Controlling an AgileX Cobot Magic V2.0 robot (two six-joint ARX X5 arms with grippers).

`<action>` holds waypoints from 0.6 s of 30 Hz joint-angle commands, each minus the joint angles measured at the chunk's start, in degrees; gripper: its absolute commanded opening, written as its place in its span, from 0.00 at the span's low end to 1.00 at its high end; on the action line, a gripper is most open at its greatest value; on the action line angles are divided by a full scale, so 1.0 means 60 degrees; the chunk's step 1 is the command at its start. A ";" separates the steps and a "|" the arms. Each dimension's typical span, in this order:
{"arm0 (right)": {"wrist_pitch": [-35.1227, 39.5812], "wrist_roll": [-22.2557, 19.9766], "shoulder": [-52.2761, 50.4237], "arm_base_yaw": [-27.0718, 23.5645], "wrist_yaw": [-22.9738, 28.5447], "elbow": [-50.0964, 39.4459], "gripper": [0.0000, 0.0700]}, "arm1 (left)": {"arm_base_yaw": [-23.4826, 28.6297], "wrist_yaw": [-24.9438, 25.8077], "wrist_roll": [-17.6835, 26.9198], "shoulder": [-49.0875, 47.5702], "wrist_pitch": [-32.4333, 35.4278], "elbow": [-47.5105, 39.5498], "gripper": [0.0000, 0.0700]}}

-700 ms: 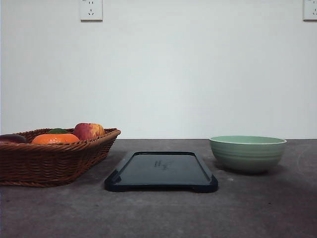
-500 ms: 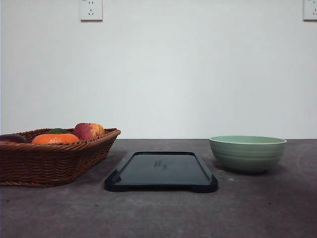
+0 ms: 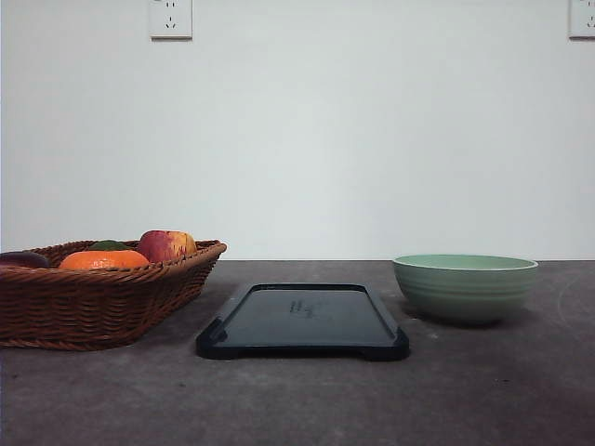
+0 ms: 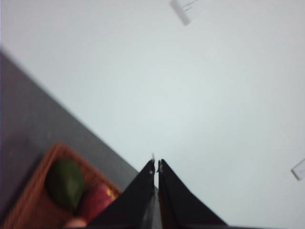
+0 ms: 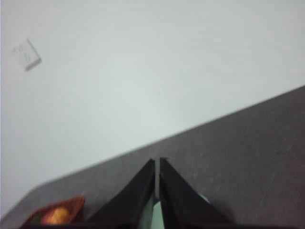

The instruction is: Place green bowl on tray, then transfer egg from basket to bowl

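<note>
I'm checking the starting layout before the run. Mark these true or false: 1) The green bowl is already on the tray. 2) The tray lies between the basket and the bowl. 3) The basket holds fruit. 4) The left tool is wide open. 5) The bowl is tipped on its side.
1) False. The green bowl sits on the table, to the right of the tray and apart from it.
2) True. The basket is on the left, the tray in the middle and the bowl on the right.
3) True. An orange and an apple show above its rim.
4) False. The left tool is shut, fingertips nearly touching.
5) False. It stands upright, rim level.
</note>
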 commanded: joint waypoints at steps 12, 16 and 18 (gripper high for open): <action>-0.2260 -0.3075 0.3052 0.0011 -0.0889 0.3008 0.01 | 0.0000 0.0117 0.3656 0.3349 -0.4254 0.4263 0.00; -0.2894 -0.3380 0.4051 0.0048 -0.1292 0.3475 0.01 | -0.0004 0.0449 0.4574 0.4680 -0.5507 0.5373 0.00; -0.3321 -0.3376 0.4558 0.0103 -0.1380 0.3747 0.01 | -0.0011 0.0695 0.4973 0.5326 -0.6065 0.5879 0.00</action>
